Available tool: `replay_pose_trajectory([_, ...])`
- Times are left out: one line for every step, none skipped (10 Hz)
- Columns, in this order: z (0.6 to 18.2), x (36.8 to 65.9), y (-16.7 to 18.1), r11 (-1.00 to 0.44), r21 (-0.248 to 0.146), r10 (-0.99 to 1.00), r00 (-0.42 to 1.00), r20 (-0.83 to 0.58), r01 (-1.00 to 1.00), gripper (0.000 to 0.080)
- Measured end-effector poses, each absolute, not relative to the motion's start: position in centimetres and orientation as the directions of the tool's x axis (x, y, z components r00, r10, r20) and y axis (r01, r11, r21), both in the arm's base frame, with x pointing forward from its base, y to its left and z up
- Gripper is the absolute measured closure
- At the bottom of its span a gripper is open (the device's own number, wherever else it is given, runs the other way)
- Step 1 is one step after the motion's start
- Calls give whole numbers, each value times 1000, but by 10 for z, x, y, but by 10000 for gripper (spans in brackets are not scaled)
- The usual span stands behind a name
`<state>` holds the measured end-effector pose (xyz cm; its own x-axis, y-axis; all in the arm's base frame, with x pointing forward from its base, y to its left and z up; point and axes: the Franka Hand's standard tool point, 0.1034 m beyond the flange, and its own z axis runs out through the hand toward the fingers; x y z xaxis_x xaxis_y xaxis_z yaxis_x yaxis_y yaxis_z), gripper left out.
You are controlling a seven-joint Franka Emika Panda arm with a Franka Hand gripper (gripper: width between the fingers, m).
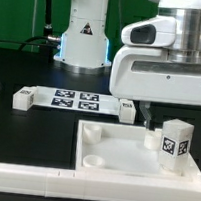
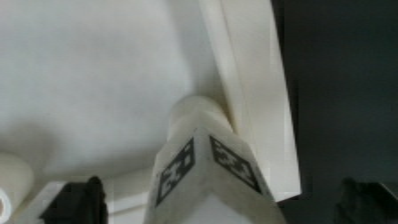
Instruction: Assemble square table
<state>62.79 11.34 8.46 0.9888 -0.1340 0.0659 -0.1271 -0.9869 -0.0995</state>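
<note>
**Desk:** Where are you in the build?

**Me:** On the black surface [image 1: 15, 130] I have the tabletop [image 1: 114, 145] lying rim-up. One leg [image 1: 172, 144] stands upright in it, close against the rim on the exterior view's right. I'd call this the first leg being fitted. Its foot hides the socket, so I can't tell whether it is fully seated.

**Desk:** And the tool?

**Me:** The tool [image 2: 222, 203] hangs right over that leg. Its jaws are wide, one on each side, with a clear gap to the leg, so it is holding nothing.

**Desk:** What next?

**Me:** My guess is either close on the leg squarely and twist it home, or rise straight up without knocking it. After that I'd go for the loose legs [image 1: 23, 99] lying beside the marker board [image 1: 73, 99], well apart from the tabletop.
</note>
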Motion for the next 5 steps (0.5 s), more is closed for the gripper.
replay_pose_trajectory([85, 629, 112, -997, -80, 17, 997, 82, 23, 150])
replay_pose_trajectory([85, 631, 112, -989, -63, 127, 988, 90, 133, 150])
replay_pose_trajectory([87, 632, 113, -973, -38, 224, 971, 84, 228, 150])
replay_pose_trajectory([87, 632, 112, -944, -19, 328, 941, 85, 331, 150])
replay_pose_trajectory([87, 632, 112, -923, -13, 381, 921, 85, 384, 150])
